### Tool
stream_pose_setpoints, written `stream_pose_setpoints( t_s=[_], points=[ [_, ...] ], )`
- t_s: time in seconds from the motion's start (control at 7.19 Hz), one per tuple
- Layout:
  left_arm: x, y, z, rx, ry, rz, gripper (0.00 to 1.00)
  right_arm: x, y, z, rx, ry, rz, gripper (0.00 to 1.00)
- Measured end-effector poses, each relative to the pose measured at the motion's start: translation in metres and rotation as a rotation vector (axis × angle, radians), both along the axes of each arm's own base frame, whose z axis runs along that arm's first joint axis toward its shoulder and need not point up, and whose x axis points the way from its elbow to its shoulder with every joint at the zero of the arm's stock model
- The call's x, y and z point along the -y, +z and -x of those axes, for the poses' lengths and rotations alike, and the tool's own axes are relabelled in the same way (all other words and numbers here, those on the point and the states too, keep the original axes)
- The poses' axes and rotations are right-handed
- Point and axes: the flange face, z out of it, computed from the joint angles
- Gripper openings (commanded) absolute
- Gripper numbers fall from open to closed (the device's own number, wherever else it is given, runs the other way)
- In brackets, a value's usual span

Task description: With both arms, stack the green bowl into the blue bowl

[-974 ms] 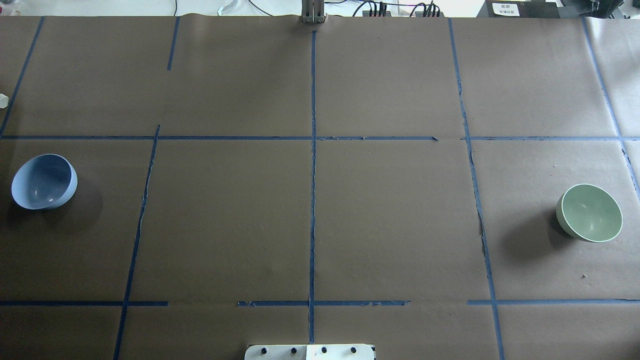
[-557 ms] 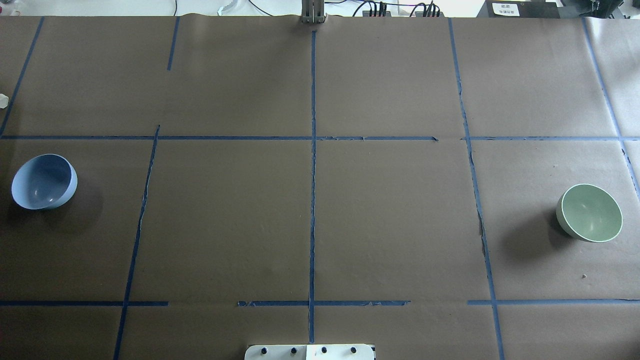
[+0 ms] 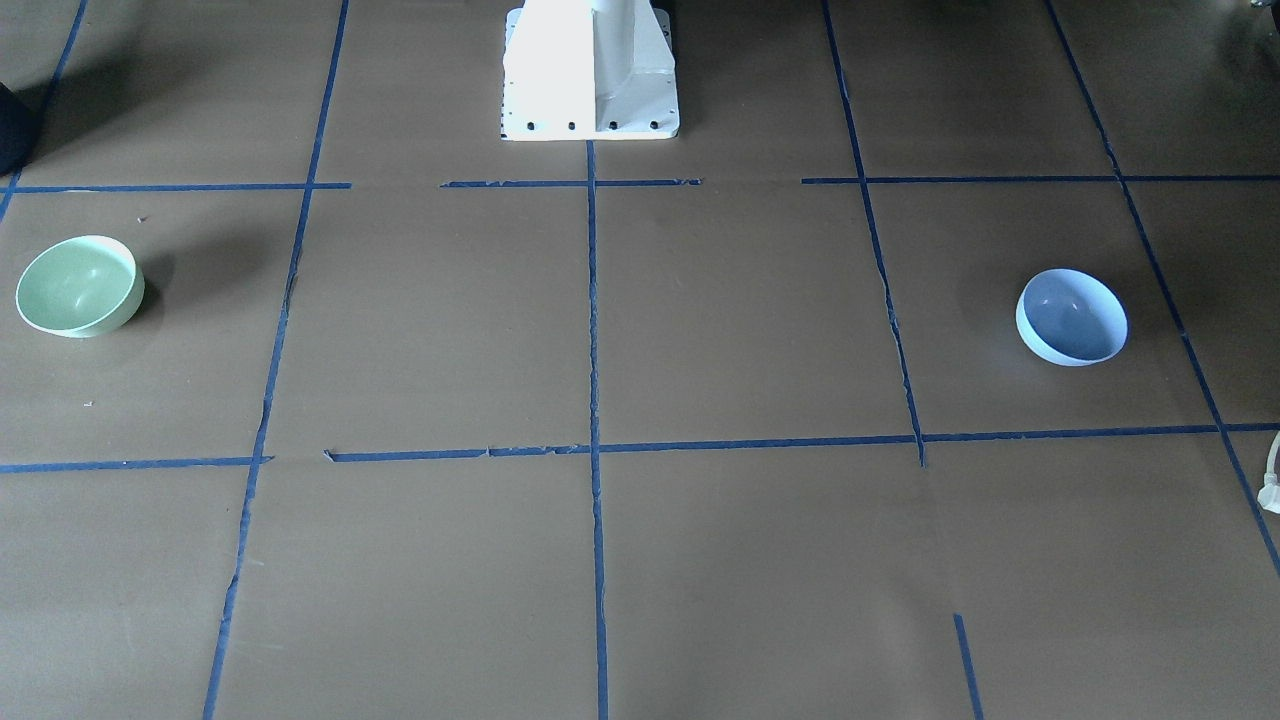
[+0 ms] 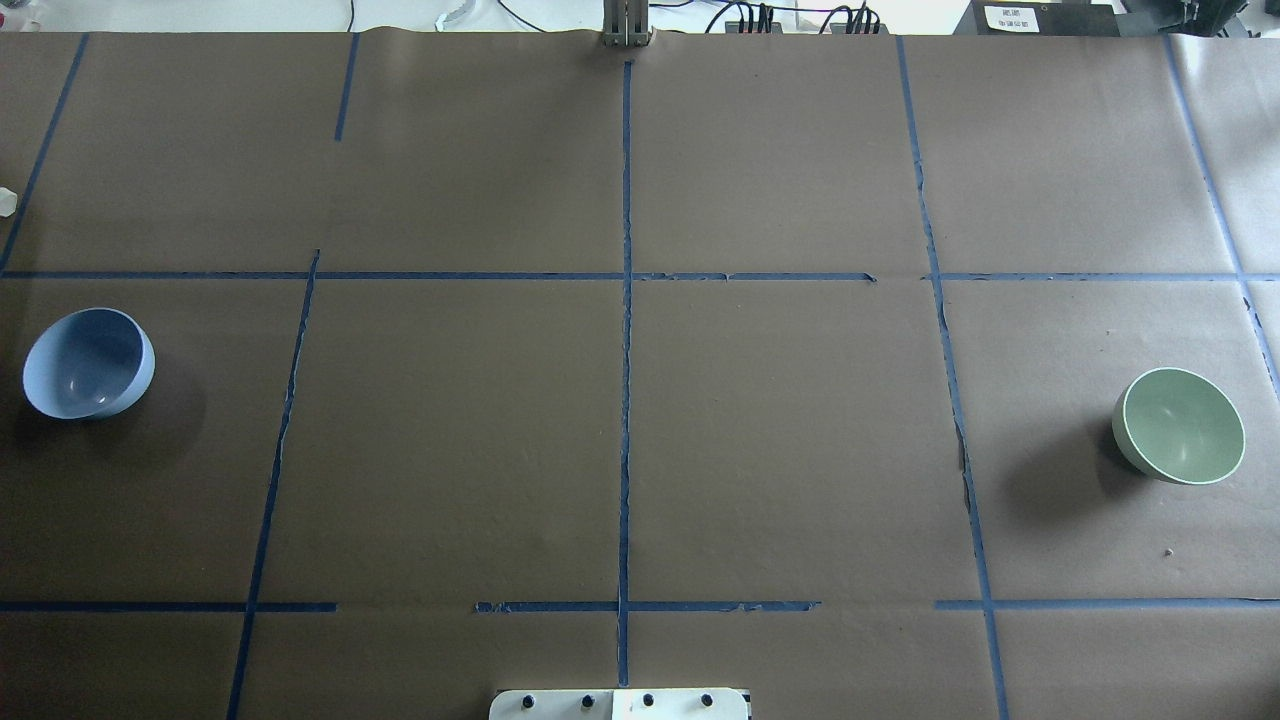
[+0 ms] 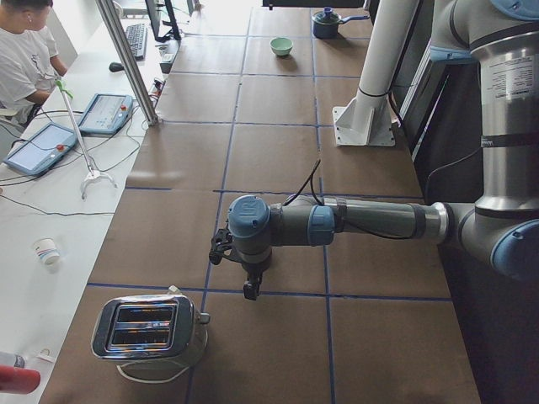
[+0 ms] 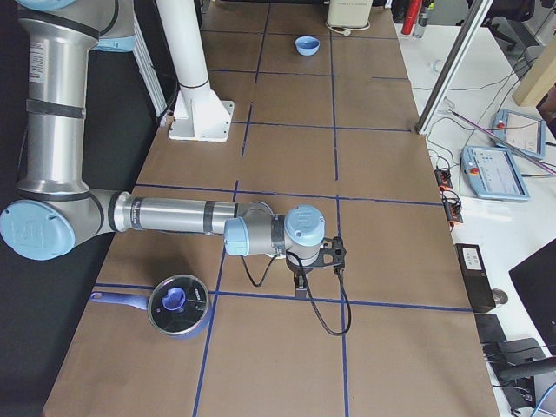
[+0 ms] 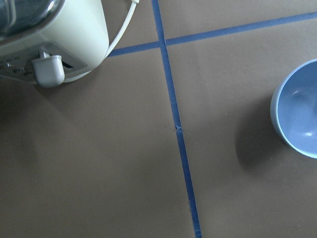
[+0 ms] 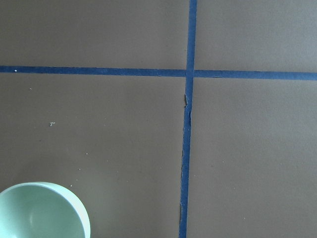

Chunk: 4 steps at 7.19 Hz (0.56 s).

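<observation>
Green bowl (image 4: 1180, 427) stands upright on the desk (image 4: 780, 450) at the robot's right end, close by the right hand (image 6: 300, 287), which hangs low; clenched or released, I cannot tell. Past the white pedestal (image 6: 195, 104), the blue bowl (image 4: 88, 363) sits upright at the left end. The left hand (image 5: 249, 290) is near it, its state equally unclear. A toaster (image 5: 152, 332) stands farthest.

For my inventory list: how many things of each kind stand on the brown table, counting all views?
Bowls: 2, a green bowl and a blue bowl
Toaster: 1
Pot with lid: 1
Total: 4
</observation>
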Motion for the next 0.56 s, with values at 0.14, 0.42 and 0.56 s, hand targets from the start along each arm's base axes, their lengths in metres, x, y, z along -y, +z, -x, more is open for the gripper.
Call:
stream_pose_setpoints(
  t_s=[0.14, 0.42, 0.56],
  points=[
    [0.003, -0.002, -0.018, -0.013, -0.015, 0.022, 1.00, 0.000, 0.000, 0.000, 0.000, 0.000, 0.000, 1.00],
    [0.012, -0.006, -0.088, -0.034, -0.010, 0.078, 1.00, 0.000, -0.001, 0.002, 0.015, -0.003, 0.001, 1.00],
    [0.014, -0.002, -0.118, -0.047, -0.021, 0.097, 1.00, 0.000, -0.001, 0.002, 0.023, -0.004, 0.002, 1.00]
  ],
)
